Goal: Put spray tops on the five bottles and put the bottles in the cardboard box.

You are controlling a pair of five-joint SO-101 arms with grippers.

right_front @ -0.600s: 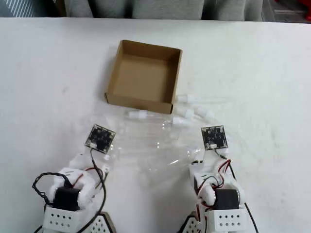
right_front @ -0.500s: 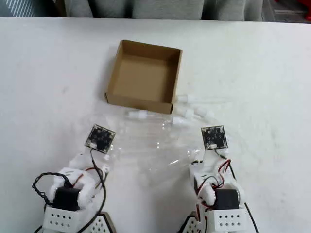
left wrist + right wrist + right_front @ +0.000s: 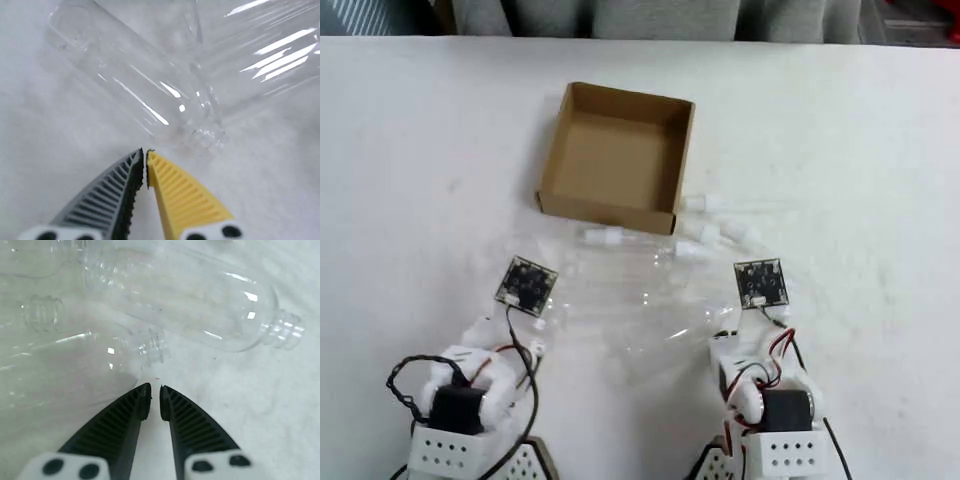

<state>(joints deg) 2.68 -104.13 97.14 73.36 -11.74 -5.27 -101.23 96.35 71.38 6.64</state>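
Note:
Clear plastic bottles (image 3: 620,300) lie on their sides in a loose pile on the white table, between the two arms. White spray tops (image 3: 705,232) are scattered just near the cardboard box (image 3: 617,157), which stands open and empty at the table's middle. My left gripper (image 3: 145,155) is shut with nothing held, its tips just short of a bottle's threaded neck (image 3: 207,137). My right gripper (image 3: 152,395) is shut and empty too, pointing at another bottle neck (image 3: 152,347). A larger bottle (image 3: 190,295) lies across beyond it.
The white table (image 3: 850,150) spreads wide on both sides of the box. One spray top (image 3: 603,237) lies right against the box's near wall. Chairs stand beyond the far edge.

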